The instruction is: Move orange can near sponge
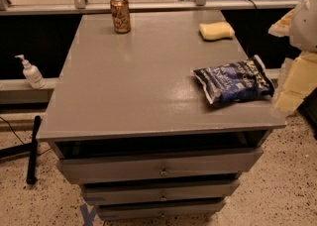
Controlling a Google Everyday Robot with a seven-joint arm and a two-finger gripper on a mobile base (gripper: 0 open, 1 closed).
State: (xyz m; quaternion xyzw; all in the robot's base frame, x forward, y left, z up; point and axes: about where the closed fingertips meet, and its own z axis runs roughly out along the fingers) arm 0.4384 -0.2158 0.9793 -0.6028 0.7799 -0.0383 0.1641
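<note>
Our hand [295, 85] hangs beside the worktop [138, 86] edge; it is open and empty. The orange can [120, 14] stands farthest from it, well past the sponge [217, 30]; we judge a long reach could topple it.

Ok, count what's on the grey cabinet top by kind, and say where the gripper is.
Drink cans: 1, the orange can, far left.
Sponges: 1, the sponge, far right.
Chip bags: 1, the blue chip bag, near the right edge.
Total: 3.
The gripper is off the cabinet top at its right edge, beside the bag.
</note>
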